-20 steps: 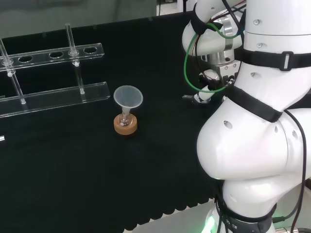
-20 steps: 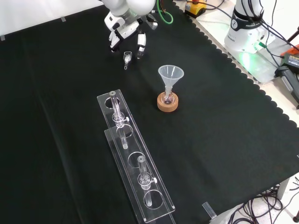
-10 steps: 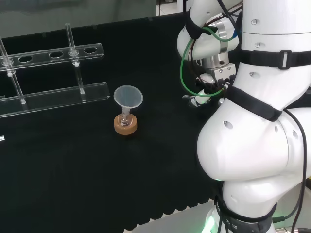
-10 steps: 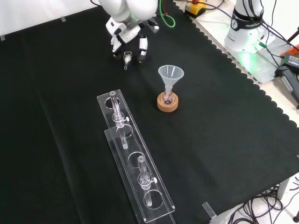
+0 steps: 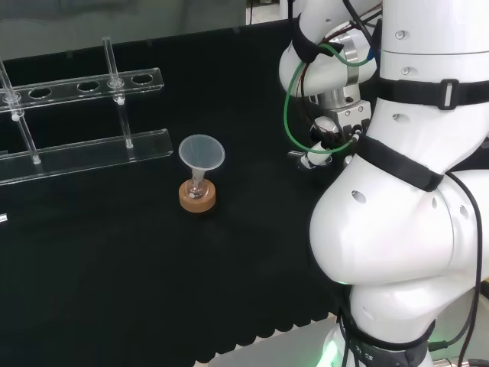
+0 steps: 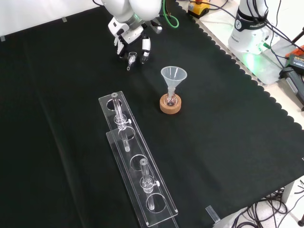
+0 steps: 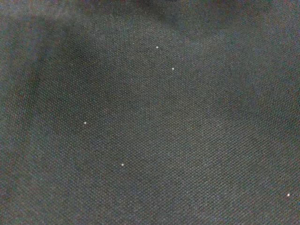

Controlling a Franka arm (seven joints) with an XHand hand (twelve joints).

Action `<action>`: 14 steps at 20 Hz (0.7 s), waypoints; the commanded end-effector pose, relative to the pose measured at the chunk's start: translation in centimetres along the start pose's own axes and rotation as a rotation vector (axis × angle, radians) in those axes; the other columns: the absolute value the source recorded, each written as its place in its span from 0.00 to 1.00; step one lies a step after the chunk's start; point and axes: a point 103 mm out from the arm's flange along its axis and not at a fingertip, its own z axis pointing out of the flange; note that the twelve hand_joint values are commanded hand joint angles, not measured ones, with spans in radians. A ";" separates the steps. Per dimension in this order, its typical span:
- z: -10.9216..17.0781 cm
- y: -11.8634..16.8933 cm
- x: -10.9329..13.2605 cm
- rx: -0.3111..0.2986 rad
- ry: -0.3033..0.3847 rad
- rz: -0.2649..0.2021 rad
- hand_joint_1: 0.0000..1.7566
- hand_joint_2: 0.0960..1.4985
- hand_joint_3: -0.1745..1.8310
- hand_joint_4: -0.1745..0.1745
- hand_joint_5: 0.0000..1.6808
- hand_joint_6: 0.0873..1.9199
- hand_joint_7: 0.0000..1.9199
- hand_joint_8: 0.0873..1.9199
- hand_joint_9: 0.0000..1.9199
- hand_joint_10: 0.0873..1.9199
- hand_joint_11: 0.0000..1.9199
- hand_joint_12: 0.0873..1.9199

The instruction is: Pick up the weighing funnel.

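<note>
The weighing funnel [image 6: 131, 58], a small clear scoop with a short stem, lies on the black cloth near the top of the front view. The hand [image 6: 134, 35] is lowered over it, with its fingers [image 6: 144, 50] pointing down on either side of the piece and close to it. The fingers are not visibly pinched on the funnel, which rests on the cloth. In the head view the hand [image 5: 330, 130] hangs low beside the white arm links, fingertips at the cloth. The wrist view looks at bare black cloth [image 7: 150, 122] from very close.
The big funnel [image 6: 173, 75] stands in a small flask on a cork ring [image 6: 170, 105], below and right of the hand in the front view. A clear test-tube rack [image 6: 135, 164] with tubes lies lower down. The cloth's scalloped edge [image 6: 247, 78] runs along the right.
The hand has stayed low over the weighing funnel and its fingers have drawn nearer to it. The funnel has shifted slightly to the right in the front view.
</note>
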 end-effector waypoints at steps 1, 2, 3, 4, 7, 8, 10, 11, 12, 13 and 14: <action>0.1 0.0 0.0 -0.003 0.000 0.000 0.27 0.43 0.27 0.11 0.32 0.52 0.47 0.48 0.50 0.35 0.35 0.64; 0.1 0.0 0.0 -0.002 -0.007 0.008 0.27 0.43 0.27 0.11 0.32 0.54 0.47 0.49 0.50 0.35 0.35 0.64; 0.1 0.0 0.0 -0.001 -0.010 0.012 0.27 0.43 0.27 0.11 0.32 0.55 0.48 0.49 0.51 0.35 0.35 0.64; 0.1 0.0 0.0 -0.001 -0.011 0.015 0.28 0.43 0.27 0.11 0.33 0.56 0.48 0.49 0.51 0.35 0.36 0.64; 0.2 0.1 0.0 0.002 -0.013 0.020 0.28 0.42 0.28 0.11 0.33 0.57 0.48 0.50 0.51 0.35 0.36 0.64; 0.2 0.1 0.0 0.003 -0.014 0.022 0.28 0.42 0.28 0.11 0.33 0.57 0.48 0.50 0.51 0.36 0.36 0.64; 0.2 0.1 -0.1 0.002 -0.017 0.026 0.28 0.42 0.28 0.11 0.33 0.58 0.48 0.50 0.52 0.36 0.36 0.64; 0.3 0.1 -0.1 0.002 -0.019 0.029 0.28 0.42 0.28 0.11 0.33 0.59 0.49 0.51 0.52 0.36 0.36 0.64; 0.3 0.2 -0.1 -0.001 -0.021 0.033 0.29 0.43 0.28 0.11 0.34 0.60 0.49 0.51 0.52 0.36 0.37 0.64; 0.4 0.2 -0.1 -0.002 -0.021 0.035 0.29 0.43 0.28 0.11 0.34 0.60 0.49 0.51 0.52 0.36 0.37 0.64; 0.4 0.2 -0.1 -0.003 -0.021 0.037 0.29 0.43 0.28 0.12 0.34 0.61 0.49 0.51 0.53 0.36 0.37 0.63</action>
